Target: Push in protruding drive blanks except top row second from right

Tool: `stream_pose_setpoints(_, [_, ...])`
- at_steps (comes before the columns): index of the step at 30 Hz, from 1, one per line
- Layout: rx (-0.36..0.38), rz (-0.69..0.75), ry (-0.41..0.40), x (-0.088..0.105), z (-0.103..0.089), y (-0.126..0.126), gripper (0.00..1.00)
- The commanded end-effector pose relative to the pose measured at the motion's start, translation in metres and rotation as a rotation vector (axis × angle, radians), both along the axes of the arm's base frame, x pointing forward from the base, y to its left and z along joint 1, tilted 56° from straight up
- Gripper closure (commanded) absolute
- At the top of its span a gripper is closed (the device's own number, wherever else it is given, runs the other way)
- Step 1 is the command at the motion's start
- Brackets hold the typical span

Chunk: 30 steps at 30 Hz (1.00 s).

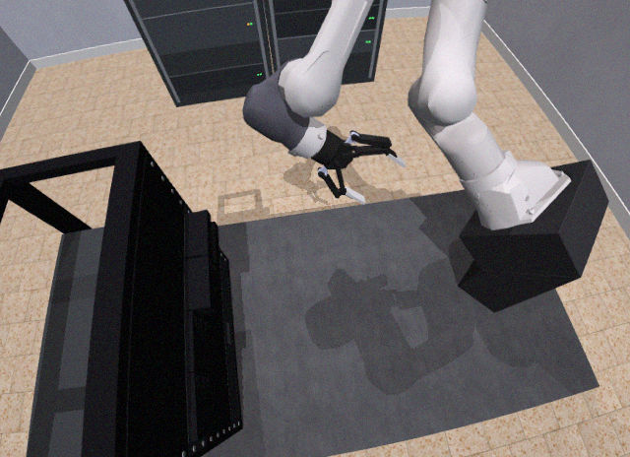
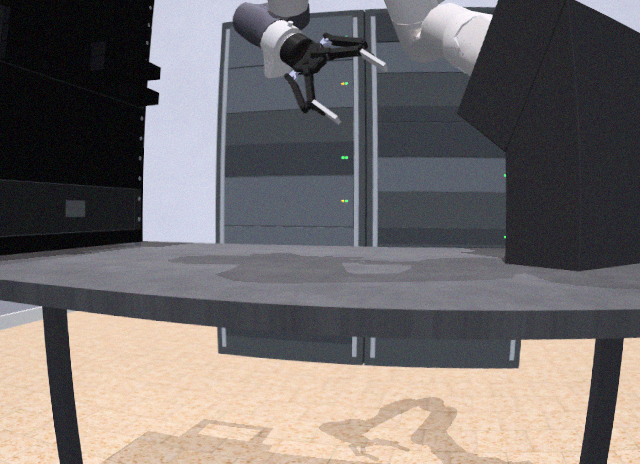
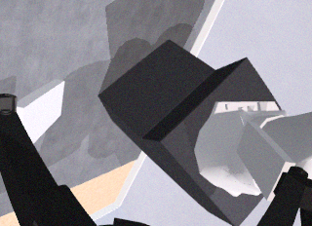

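Observation:
The black rack [image 1: 127, 198] [image 2: 72, 139] stands on the left end of the grey table [image 1: 331, 290] [image 2: 310, 294]. The chassis front faces the table's middle. Dark drive blanks [image 1: 197, 248] [image 2: 148, 72] stick out from that front; I cannot tell the rows and columns apart from these angles. My gripper [image 1: 381, 179] [image 2: 359, 93] is open and empty. It hangs high over the table's far edge, well to the right of the rack front, with its fingers pointing away from the rack. In the wrist view the fingers frame the robot's base block, and no rack shows.
The arm stands on a black pedestal [image 1: 534, 259] [image 2: 558, 139] [image 3: 175, 109] at the table's right end. Tall server cabinets [image 1: 214, 34] [image 2: 289, 190] stand on the floor behind the table. Grey walls close the room.

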<state>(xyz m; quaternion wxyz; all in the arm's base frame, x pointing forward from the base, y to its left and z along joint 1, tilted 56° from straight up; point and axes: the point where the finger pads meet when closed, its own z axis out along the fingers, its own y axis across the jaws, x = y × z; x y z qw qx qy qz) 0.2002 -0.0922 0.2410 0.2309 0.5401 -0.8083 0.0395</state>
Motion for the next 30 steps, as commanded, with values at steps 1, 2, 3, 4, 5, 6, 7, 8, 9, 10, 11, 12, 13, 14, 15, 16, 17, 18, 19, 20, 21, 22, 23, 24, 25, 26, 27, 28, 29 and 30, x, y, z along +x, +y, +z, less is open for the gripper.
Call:
stream_pose_setpoints(1, [0.0,0.0,0.0,0.0,0.0,0.0,0.0])
stream_pose_setpoints(2, [0.0,0.0,0.0,0.0,0.0,0.0,0.0])
stream_pose_setpoints(3, [0.0,0.0,0.0,0.0,0.0,0.0,0.0])
stream_pose_setpoints(4, [0.0,0.0,0.0,0.0,0.0,0.0,0.0])
stream_pose_setpoints(5, [0.0,0.0,0.0,0.0,0.0,0.0,0.0])
stream_pose_setpoints(6, [0.0,0.0,0.0,0.0,0.0,0.0,0.0])
stream_pose_setpoints(7, [0.0,0.0,0.0,0.0,0.0,0.0,0.0])
stream_pose_setpoints(8, [0.0,0.0,0.0,0.0,0.0,0.0,0.0])
stream_pose_setpoints(9, [0.0,0.0,0.0,0.0,0.0,0.0001,0.0])
stream_pose_setpoints(10, [0.0,0.0,0.0,0.0,0.0,0.0001,0.0])
stream_pose_setpoints(11, [0.0,0.0,0.0,0.0,0.0,0.0001,0.0])
stream_pose_setpoints(12, [0.001,0.0,0.0,0.0,0.0,0.0002,0.0])
stream_pose_setpoints(13, [0.001,0.0,0.0,0.0,-0.0001,0.0002,0.0])
stream_pose_setpoints(14, [0.001,-0.001,-0.001,0.0,-0.0001,0.0003,0.0])
stream_pose_setpoints(15, [0.002,-0.001,-0.001,0.0,-0.0001,0.0004,0.0])
stream_pose_setpoints(16, [0.003,-0.002,-0.001,0.0,-0.0002,0.0006,0.0])
stream_pose_setpoints(17, [0.004,-0.002,-0.001,0.0,-0.0003,0.0008,0.0])
stream_pose_setpoints(18, [0.005,-0.003,-0.002,0.0,-0.0004,0.001,0.0])
stream_pose_setpoints(19, [0.006,-0.003,-0.002,0.0,-0.0005,0.0012,0.0])
stream_pose_setpoints(20, [0.007,-0.004,-0.003,0.0,-0.0006,0.0015,0.0])
stream_pose_setpoints(21, [0.009,-0.005,-0.004,0.0,-0.0007,0.0018,0.0])
stream_pose_setpoints(22, [0.009,-0.005,-0.004,0.0,-0.0007,0.0018,0.0])
stream_pose_setpoints(23, [0.009,-0.005,-0.004,0.0,-0.0007,0.0018,0.0])
stream_pose_setpoints(24, [0.011,-0.006,-0.004,0.0,-0.0009,0.0022,0.0])
stream_pose_setpoints(25, [0.013,-0.007,-0.005,0.0,-0.001,0.0026,0.0])
stream_pose_setpoints(26, [0.015,-0.009,-0.006,0.0,-0.0012,0.003,0.0])
stream_pose_setpoints(27, [0.018,-0.01,-0.007,0.0,-0.0014,0.0035,0.0])
stream_pose_setpoints(28, [0.02,-0.012,-0.008,0.0,-0.0016,0.0041,0.0])
stream_pose_setpoints(29, [0.023,-0.014,-0.009,0.0,-0.0019,0.0047,0.0])
stream_pose_setpoints(30, [0.027,-0.016,-0.011,0.0,-0.0021,0.0054,0.0])
